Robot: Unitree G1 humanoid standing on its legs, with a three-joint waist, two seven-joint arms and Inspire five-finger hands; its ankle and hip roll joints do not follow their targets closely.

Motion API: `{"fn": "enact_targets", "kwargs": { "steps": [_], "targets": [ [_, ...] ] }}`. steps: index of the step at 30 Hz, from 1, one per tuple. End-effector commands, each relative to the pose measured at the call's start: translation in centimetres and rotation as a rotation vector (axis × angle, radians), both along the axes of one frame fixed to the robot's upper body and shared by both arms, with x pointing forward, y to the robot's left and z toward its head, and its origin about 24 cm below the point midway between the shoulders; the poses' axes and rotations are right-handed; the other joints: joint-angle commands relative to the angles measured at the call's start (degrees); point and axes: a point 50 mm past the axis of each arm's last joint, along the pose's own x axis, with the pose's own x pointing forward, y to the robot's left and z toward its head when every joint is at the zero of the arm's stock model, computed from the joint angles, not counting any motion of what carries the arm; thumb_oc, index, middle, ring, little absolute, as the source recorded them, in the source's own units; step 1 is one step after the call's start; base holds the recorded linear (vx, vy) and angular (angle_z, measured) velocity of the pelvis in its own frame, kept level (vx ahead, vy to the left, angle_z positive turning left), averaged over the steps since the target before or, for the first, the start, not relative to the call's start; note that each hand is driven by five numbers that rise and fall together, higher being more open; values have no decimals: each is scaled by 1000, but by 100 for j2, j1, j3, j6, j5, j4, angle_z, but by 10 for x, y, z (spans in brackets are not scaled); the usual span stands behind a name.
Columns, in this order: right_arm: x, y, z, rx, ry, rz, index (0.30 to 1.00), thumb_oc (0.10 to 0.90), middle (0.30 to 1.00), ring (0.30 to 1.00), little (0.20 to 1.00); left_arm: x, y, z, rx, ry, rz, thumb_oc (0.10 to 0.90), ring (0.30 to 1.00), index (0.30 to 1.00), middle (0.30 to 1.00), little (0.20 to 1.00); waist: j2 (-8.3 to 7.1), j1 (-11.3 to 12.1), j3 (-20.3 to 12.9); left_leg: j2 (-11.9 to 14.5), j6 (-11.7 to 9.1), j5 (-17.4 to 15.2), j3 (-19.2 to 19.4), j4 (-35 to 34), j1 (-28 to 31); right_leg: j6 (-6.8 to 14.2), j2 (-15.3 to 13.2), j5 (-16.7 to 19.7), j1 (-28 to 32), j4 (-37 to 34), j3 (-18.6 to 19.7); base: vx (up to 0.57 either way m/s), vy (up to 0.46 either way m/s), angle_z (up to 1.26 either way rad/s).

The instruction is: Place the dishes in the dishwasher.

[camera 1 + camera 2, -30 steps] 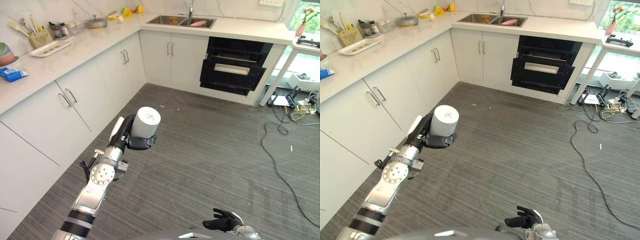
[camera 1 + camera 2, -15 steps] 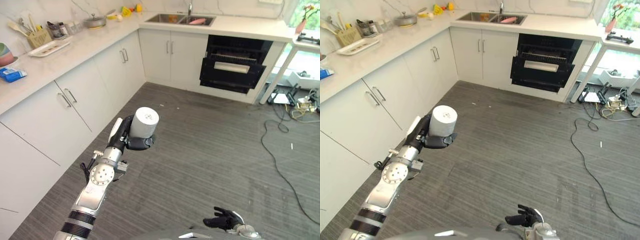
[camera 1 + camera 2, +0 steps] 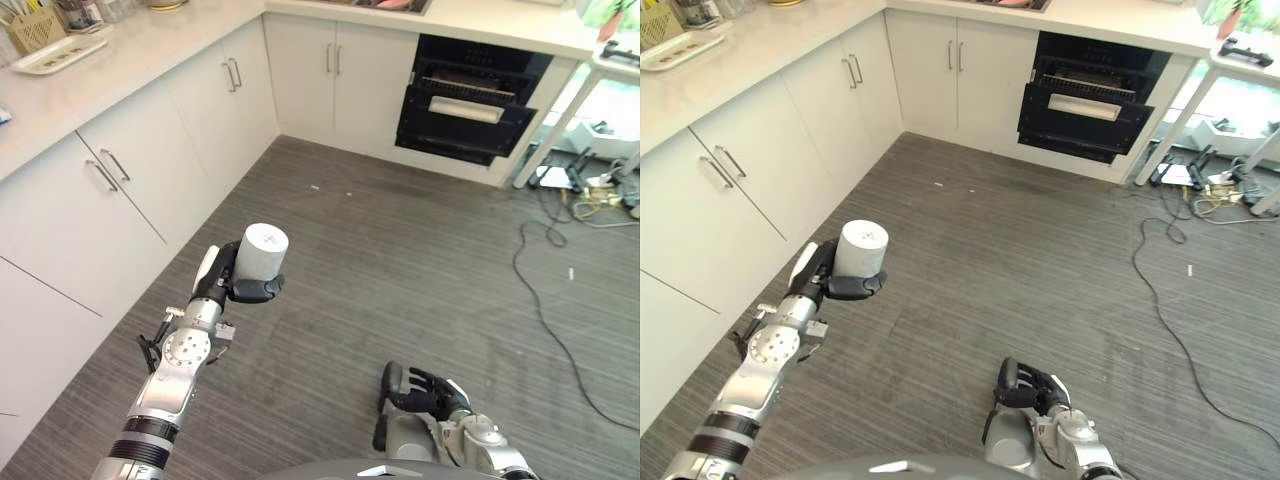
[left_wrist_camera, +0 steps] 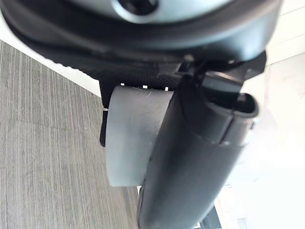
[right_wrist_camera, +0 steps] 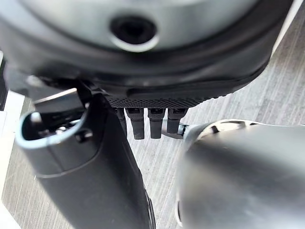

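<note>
Left hand (image 3: 225,284): fingers and thumb curled round 1 white cup (image 3: 261,252), held upright above the grey floor (image 3: 400,260), well apart from the dishwasher (image 3: 473,100).
Right hand (image 3: 425,392): low by the body, fingers spread open, holding nothing.
Dishwasher: black, under the counter (image 3: 130,60), front open; contents cannot be told.

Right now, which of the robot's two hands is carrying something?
The left hand, raised over the floor, has its fingers curled round a pale grey cup. The right hand hangs low and holds nothing.
</note>
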Motion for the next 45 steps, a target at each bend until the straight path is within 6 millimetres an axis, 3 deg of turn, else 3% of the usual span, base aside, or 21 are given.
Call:
{"fn": "enact_targets", "kwargs": {
  "steps": [1, 3, 5, 6, 7, 9, 11, 12, 13, 14, 17, 18, 23, 27, 30, 31, 33, 35, 38, 42, 45],
  "targets": [
    [20, -3, 11, -32, -90, 38, 900, 800, 900, 900, 900, 18, -20, 67, 7, -324, -133, 400, 300, 300, 300, 300, -54, -122, -430, -68, -211, -767, -185, 482, 479, 65, 70, 386, 153, 156, -22, 849, -195, 41],
    [13, -9, 7, -52, -51, 52, 900, 800, 900, 900, 900, 16, -17, 63, -6, -311, -113, 400, 300, 300, 300, 300, 16, -217, -479, 155, -473, -422, -265, 1308, 401, -132, 316, 255, 216, 542, -17, 631, -198, 67],
    [9, -12, 4, -65, -26, 41, 900, 800, 900, 900, 900, 15, -13, 63, -18, -307, -98, 400, 300, 300, 300, 300, 10, -125, -435, 431, -819, 536, -196, 2898, -250, -440, 544, -32, 511, 608, -48, 302, -175, 38],
    [9, -11, 4, -65, -27, 41, 900, 800, 900, 900, 900, 15, -13, 63, -17, -307, -98, 400, 300, 300, 300, 300, 21, -141, -449, 457, -832, 507, -218, 2969, -309, -453, 557, -33, 494, 606, -70, 443, -359, -21],
    [14, -16, 8, -84, -49, 31, 900, 800, 900, 900, 900, 15, -7, 70, -12, -326, -88, 400, 300, 300, 300, 300, -173, 14, -334, 791, -1055, 1207, 28, 4748, -1141, -797, 677, -299, 972, 435, -240, 409, -381, -41],
    [16, -23, 9, -117, -52, 10, 900, 800, 900, 900, 900, 16, -2, 73, -21, -341, -61, 400, 300, 300, 300, 300, -280, 159, -278, 1299, -997, 894, 507, 5302, -1657, -915, 871, -658, 1445, 187, -331, 572, -335, -24],
    [20, -25, 11, -130, -57, -1, 900, 800, 900, 900, 900, 15, -3, 72, -26, -337, -60, 400, 300, 300, 300, 300, -356, 334, -193, 1106, -760, 572, 747, 4920, -2187, -941, 850, -636, 1731, -13, -352, 369, -27, -1],
    [20, -24, 10, -130, -56, -1, 900, 800, 900, 900, 900, 15, -2, 71, -25, -336, -60, 400, 300, 300, 300, 300, -315, 340, -212, 1122, -851, 490, 655, 4908, -2144, -909, 915, -714, 1778, -22, -279, 537, 142, -16],
    [22, -24, 11, -136, -61, 13, 900, 800, 900, 900, 900, 7, 3, 67, -1, -316, -58, 400, 300, 300, 300, 300, -384, 568, -188, 1157, -634, 209, 767, 3235, -2685, -695, 903, -857, 2161, -246, -314, 473, 115, -21],
    [22, -24, 11, -136, -60, 13, 900, 800, 900, 900, 900, 7, 3, 67, -1, -316, -58, 400, 300, 300, 300, 300, -406, 574, -192, 1115, -625, 244, 790, 3139, -2634, -688, 877, -848, 2165, -252, -309, 552, 191, -19],
    [25, -24, 10, -153, -58, 28, 900, 800, 900, 900, 900, 4, 8, 66, 1, -314, -29, 400, 300, 300, 300, 300, -403, 786, -111, 1303, -781, 1011, 481, 1615, -2899, -684, 970, -1066, 2501, -310, -268, 400, 142, -29],
    [25, -20, 8, -155, -45, 31, 900, 800, 900, 900, 900, 3, 11, 64, 4, -306, -9, 400, 300, 300, 300, 300, -443, 935, -20, 1544, -941, 1532, -46, 540, -3012, -664, 1063, -1267, 2803, -306, -144, 554, 208, -39],
    [18, -10, 1, -121, -12, 32, 900, 800, 900, 900, 900, -2, 22, 65, 57, -285, -2, 400, 300, 300, 300, 300, -473, 1069, -194, 1799, -1026, 2020, 314, 669, -3235, -611, 1122, -1777, 3225, 163, 238, 630, 298, -56],
    [0, -2, -11, -74, 67, -41, 900, 800, 900, 900, 900, 2, 16, 65, 82, -266, -52, 400, 300, 300, 300, 300, -760, 1020, -258, 1234, -533, 1338, 446, 1771, -3415, -231, 558, -770, 2773, 1969, 357, 524, 404, -31],
    [4, 1, -10, -65, 57, -37, 900, 800, 900, 900, 900, 5, 12, 69, 119, -270, -92, 400, 300, 300, 300, 300, -629, 808, -278, 901, -71, 860, 703, 1701, -2972, 125, 174, 464, 1953, 3705, 356, 507, 554, 35],
    [9, 2, -8, -64, 43, -37, 900, 800, 900, 900, 900, 6, 11, 71, 125, -272, -101, 400, 300, 300, 300, 300, -503, 714, -258, 780, 24, 759, 743, 1519, -2630, 197, 104, 533, 1579, 4068, 293, 560, 498, 18],
    [17, 3, -4, -59, 5, -34, 900, 800, 900, 900, 900, 10, 8, 73, 115, -284, -107, 400, 300, 300, 300, 300, -314, 474, -176, 592, 60, 714, 820, 1228, -2088, 33, 304, 68, 831, 3888, 143, 547, 394, -9],
    [21, -1, 0, -54, -30, -48, 900, 800, 900, 900, 900, 12, 0, 70, 91, -279, -132, 400, 300, 300, 300, 300, -323, 200, -132, 358, -5, 493, 795, 1182, -1653, -20, 437, -220, 463, 2726, 126, 606, 229, -14],
    [30, -3, 8, -61, -84, -42, 900, 800, 900, 900, 900, 15, -1, 75, 89, -309, -129, 400, 300, 300, 300, 300, -268, 100, -160, 347, -208, 65, 846, 1007, -1040, -90, 372, -555, 323, 561, -690, 544, 104, 24],
    [29, -5, 8, -70, -78, -13, 900, 800, 900, 900, 900, 16, -1, 74, 81, -318, -115, 400, 300, 300, 300, 300, -274, 128, -298, 106, -233, -320, 1036, 996, -562, -118, 241, -460, 130, 110, -1385, 441, 90, -29],
    [17, -13, 4, -88, -32, -22, 900, 800, 900, 900, 900, 15, -9, 64, 42, -284, -125, 400, 300, 300, 300, 300, -301, 37, -420, 148, -579, 5, 745, 2603, -666, -387, 511, -305, 564, 211, -1091, 696, 18, -23]
  ]
}}
